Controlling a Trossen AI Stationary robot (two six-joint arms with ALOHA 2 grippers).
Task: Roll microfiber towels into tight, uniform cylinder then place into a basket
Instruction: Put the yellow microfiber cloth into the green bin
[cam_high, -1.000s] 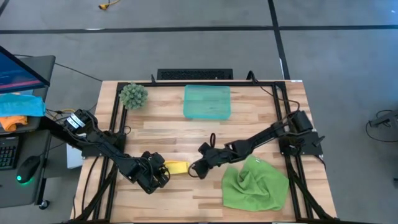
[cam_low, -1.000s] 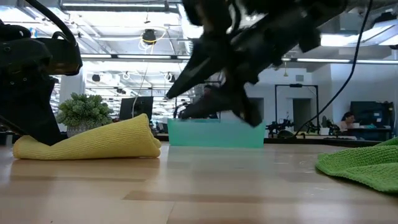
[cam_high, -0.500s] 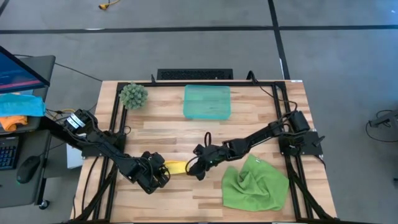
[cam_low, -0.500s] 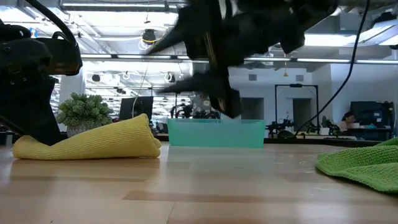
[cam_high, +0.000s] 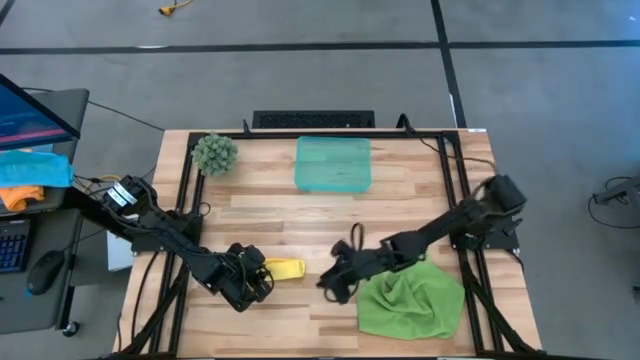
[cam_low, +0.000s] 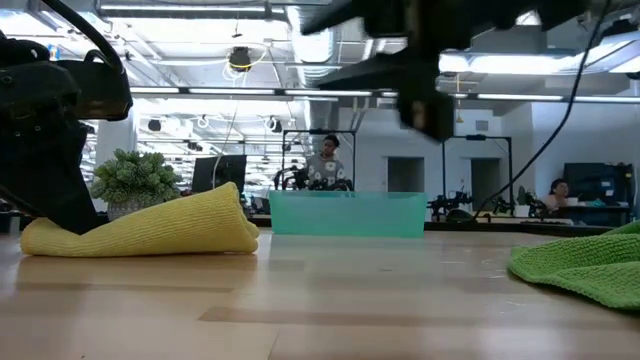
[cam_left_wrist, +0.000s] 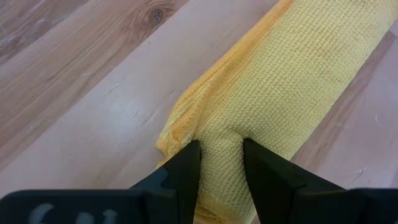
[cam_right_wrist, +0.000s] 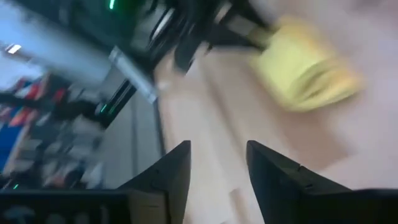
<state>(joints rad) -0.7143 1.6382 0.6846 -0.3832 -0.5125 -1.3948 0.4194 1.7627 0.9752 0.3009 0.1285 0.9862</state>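
The yellow towel lies rolled on the table's near left part and shows as a thick roll in the low view. My left gripper is shut on its left end. The green towel lies crumpled and loose at the near right. My right gripper hangs above the table between the roll and the green towel, open with nothing between its fingers. The teal basket stands at the far middle with nothing in it. My left gripper pinches the roll's left end between its two fingers. The fingers slant down from the table's left and lie along the roll. The roll rests on the table, and its held end is squeezed flatter than the rest.
A green potted plant sits at the far left corner. Bare wood lies between the basket and the two towels. People and equipment show in the room beyond the table's far edge.
My right gripper has left the right end of the yellow roll. It has risen and gone toward the table's near right, up to the green towel's edge. The roll and my left gripper have kept still.
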